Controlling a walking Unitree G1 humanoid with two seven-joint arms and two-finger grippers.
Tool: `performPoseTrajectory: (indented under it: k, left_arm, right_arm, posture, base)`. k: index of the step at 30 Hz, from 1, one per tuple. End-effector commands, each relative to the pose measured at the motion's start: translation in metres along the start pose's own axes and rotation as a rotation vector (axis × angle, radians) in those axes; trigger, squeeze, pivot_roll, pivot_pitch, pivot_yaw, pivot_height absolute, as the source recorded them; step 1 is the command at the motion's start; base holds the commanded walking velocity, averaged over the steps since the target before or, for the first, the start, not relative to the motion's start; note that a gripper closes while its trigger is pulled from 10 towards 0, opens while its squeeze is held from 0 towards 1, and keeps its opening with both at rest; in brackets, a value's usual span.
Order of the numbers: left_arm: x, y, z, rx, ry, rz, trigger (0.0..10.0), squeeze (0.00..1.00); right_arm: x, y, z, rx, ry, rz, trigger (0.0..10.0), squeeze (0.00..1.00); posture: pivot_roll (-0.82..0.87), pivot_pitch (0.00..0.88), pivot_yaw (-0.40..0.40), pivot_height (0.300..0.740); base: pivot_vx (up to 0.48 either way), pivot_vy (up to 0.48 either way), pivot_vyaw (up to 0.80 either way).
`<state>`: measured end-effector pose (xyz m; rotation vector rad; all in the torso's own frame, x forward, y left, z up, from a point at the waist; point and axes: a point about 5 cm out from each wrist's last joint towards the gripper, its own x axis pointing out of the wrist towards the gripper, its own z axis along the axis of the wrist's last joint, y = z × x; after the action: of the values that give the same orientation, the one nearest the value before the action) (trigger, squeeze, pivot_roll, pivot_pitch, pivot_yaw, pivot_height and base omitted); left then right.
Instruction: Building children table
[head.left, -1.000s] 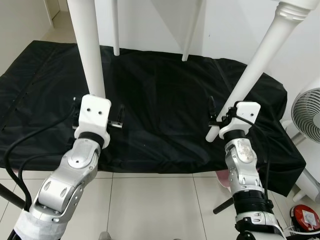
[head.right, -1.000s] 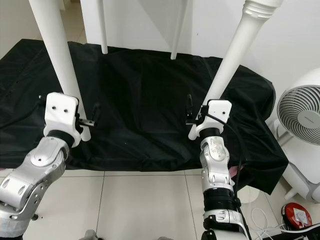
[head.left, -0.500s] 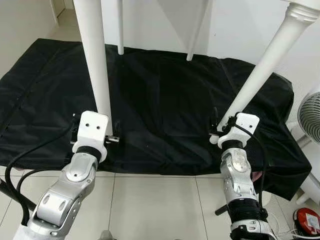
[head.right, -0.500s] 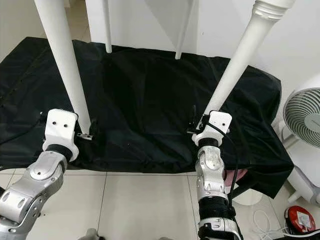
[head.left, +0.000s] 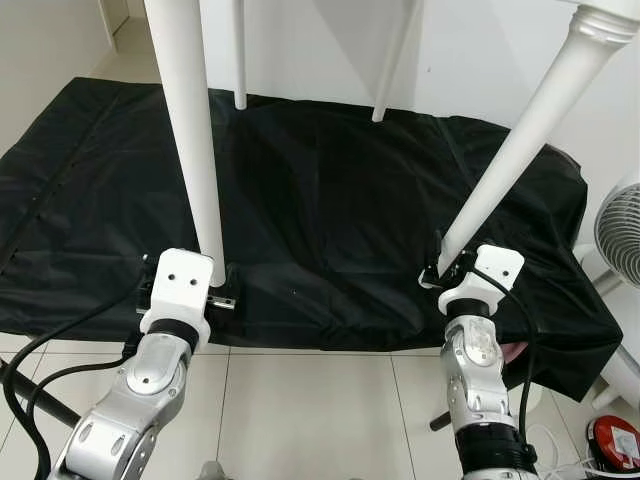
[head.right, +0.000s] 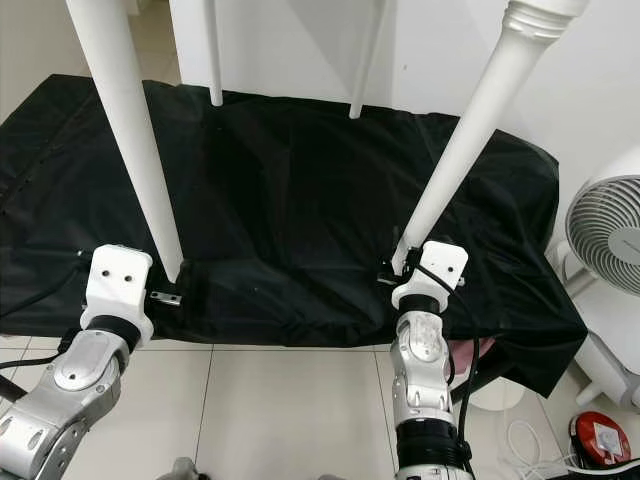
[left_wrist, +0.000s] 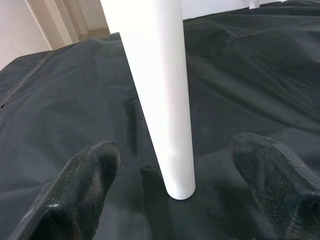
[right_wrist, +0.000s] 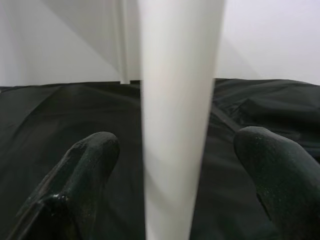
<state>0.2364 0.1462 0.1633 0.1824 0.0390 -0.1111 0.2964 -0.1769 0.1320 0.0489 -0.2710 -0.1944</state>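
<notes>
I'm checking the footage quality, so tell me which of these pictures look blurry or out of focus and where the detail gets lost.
Right wrist view: the white leg is soft, its edges smeared, and the fingertips are blurred too. Left wrist view: the leg is sharp, the fingertips slightly soft. Head views: crisp, but the black cloth swallows fold detail in its dark middle.

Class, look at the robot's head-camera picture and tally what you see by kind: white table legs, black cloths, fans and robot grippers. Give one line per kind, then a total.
White table legs: 4
Black cloth: 1
Fan: 1
Robot grippers: 2, left gripper and right gripper
Total: 8
</notes>
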Motion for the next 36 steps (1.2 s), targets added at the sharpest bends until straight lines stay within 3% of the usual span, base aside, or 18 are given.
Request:
performPoseTrajectory:
  k: [1, 2, 3, 4, 5, 6, 7, 8, 11, 12, 14, 15, 25, 36]
  left_arm:
    - [-0.004, -0.007, 0.001, 0.019, -0.015, -0.111, 10.0, 0.0]
    - [-0.005, -0.008, 0.0, 0.025, -0.013, -0.117, 10.0, 0.0]
    - [-0.005, -0.008, 0.0, 0.025, -0.013, -0.117, 10.0, 0.0]
    - [-0.006, -0.008, -0.001, 0.033, -0.019, -0.126, 7.8, 0.0]
    - [-0.006, -0.008, -0.001, 0.033, -0.019, -0.126, 7.8, 0.0]
    - [-0.007, -0.009, -0.002, 0.039, -0.021, -0.133, 0.0, 0.0]
    - [-0.009, -0.01, -0.002, 0.04, -0.026, -0.147, 0.0, 0.0]
    - [-0.009, -0.012, -0.003, 0.047, -0.021, -0.153, 0.0, 0.0]
    - [-0.01, -0.012, -0.004, 0.053, -0.016, -0.158, 0.0, 0.0]
    - [-0.009, -0.013, -0.004, 0.058, -0.013, -0.161, 2.6, 0.0]
    - [-0.009, -0.013, -0.004, 0.058, -0.013, -0.161, 2.6, 0.0]
    - [-0.008, -0.013, -0.005, 0.067, -0.011, -0.168, 10.0, 0.0]
    - [0.008, -0.008, -0.015, 0.099, 0.043, -0.113, 10.0, 0.0]
    - [0.034, -0.005, -0.01, 0.113, 0.019, -0.098, 10.0, 0.0]
  right_arm:
    - [-0.004, -0.001, -0.001, -0.005, 0.012, 0.002, 10.0, 0.0]
    - [-0.006, 0.0, -0.002, -0.003, 0.012, 0.011, 4.2, 0.0]
    - [-0.006, 0.0, -0.002, -0.003, 0.012, 0.011, 4.2, 0.0]
    - [-0.009, 0.0, -0.001, -0.002, 0.006, 0.027, 0.0, 0.0]
    - [-0.009, 0.0, -0.001, -0.002, 0.006, 0.027, 0.0, 0.0]
    - [-0.012, 0.0, -0.002, -0.005, 0.009, 0.031, 0.0, 0.0]
    - [-0.015, -0.001, -0.003, -0.015, 0.022, 0.033, 0.0, 0.0]
    - [-0.016, 0.0, -0.004, -0.019, 0.033, 0.049, 3.9, 0.0]
    - [-0.017, 0.001, -0.005, -0.024, 0.038, 0.063, 3.9, 0.0]
    - [-0.017, 0.002, -0.005, -0.027, 0.046, 0.076, 10.0, 0.0]
    - [-0.017, 0.002, -0.005, -0.027, 0.046, 0.076, 10.0, 0.0]
    - [-0.016, 0.004, -0.006, -0.025, 0.051, 0.096, 10.0, 0.0]
    - [-0.005, 0.012, -0.001, 0.001, 0.056, 0.196, 10.0, 0.0]
    - [0.013, 0.0, 0.007, -0.016, 0.015, 0.14, 10.0, 0.0]
  posture:
    - [0.03, 0.044, -0.081, 0.74]
    - [0.03, 0.044, -0.081, 0.74]
    - [0.03, 0.044, -0.081, 0.74]
    - [0.03, 0.047, -0.082, 0.74]
    - [0.03, 0.047, -0.082, 0.74]
    - [0.03, 0.048, -0.081, 0.74]
    - [0.03, 0.049, -0.083, 0.74]
    - [0.03, 0.05, -0.083, 0.74]
    - [0.02, 0.051, -0.082, 0.74]
    - [0.02, 0.051, -0.082, 0.74]
    - [0.02, 0.051, -0.082, 0.74]
    - [0.02, 0.051, -0.082, 0.74]
    - [0.01, 0.048, -0.078, 0.74]
    - [0.0, 0.046, -0.071, 0.74]
  base:
    - [0.0, 0.0, 0.0]
    - [0.0, 0.0, 0.0]
    - [0.0, 0.0, 0.0]
    - [0.0, 0.0, 0.0]
    - [0.0, 0.0, 0.0]
    - [0.0, 0.0, 0.0]
    - [0.0, 0.0, 0.0]
    - [0.0, 0.0, 0.0]
    - [0.0, 0.0, 0.0]
    - [0.0, 0.0, 0.0]
    - [0.0, 0.0, 0.0]
    - [0.0, 0.0, 0.0]
    - [0.0, 0.0, 0.0]
    - [0.0, 0.0, 0.0]
